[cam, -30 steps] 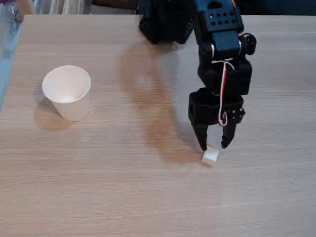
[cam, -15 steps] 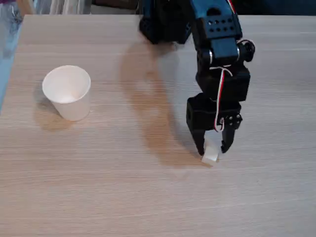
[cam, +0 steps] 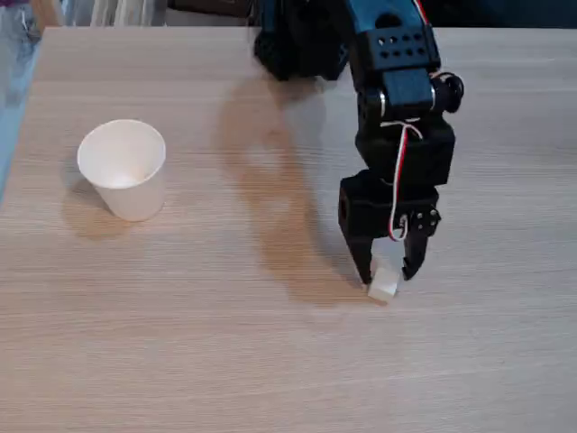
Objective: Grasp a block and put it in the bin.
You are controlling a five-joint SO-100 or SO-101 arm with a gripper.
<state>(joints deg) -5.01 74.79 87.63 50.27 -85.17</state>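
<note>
So the gripper [cam: 388, 273] is down on the table [cam: 270, 361], fingers spread open around the block [cam: 383, 285], not squeezing it. Cup [cam: 123, 169] sits upright well off to the left.

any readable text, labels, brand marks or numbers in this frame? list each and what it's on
None can be read in the fixed view.
Paper cup: plain white, no print showing.
White cube: no marking visible.
Gripper and the black arm above it: no legible label or logo.
Wooden table: bare grain, no signs.
</note>
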